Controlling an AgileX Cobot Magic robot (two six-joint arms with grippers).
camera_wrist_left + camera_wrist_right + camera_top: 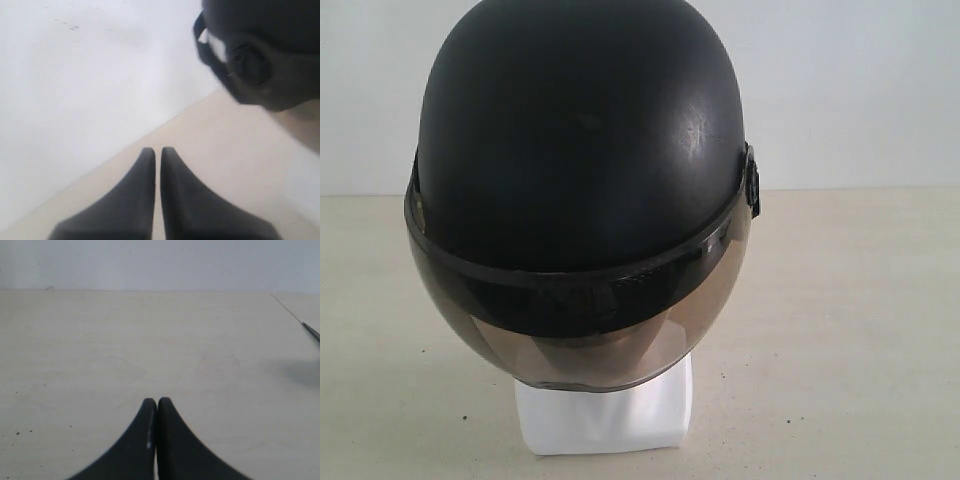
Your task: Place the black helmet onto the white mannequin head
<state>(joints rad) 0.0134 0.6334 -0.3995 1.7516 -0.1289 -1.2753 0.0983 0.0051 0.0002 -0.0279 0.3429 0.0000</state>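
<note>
Closest to the exterior camera, the black helmet (585,150) is sitting over the white mannequin head (605,415), holding the head inside its shell like a bowl turned upside down; only the squarish white bottom of the head is showing below the rim, standing on the pale table (840,330) in front of a plain white wall (860,90); the face is lying hidden behind the visor (580,340). The helmet is looking matte and rounded, with a few faint scuffs catching light on the upper right of the shell; its visor is curving down in a smoky brown tint from a dark band across the front, and a round black knob (752,185) is sticking out at the side where the visor is hinging. The left gripper (157,150) is hanging near that side of the helmet but apart from it, its two dark fingers drawn together with only a thin slit between them and gripping nothing; the right gripper (157,401) is hovering over bare tabletop, its two fingers pressed tip to tip, clenched on nothing. Counting up: one helmet, one head, two grippers, two fingers on each.
</note>
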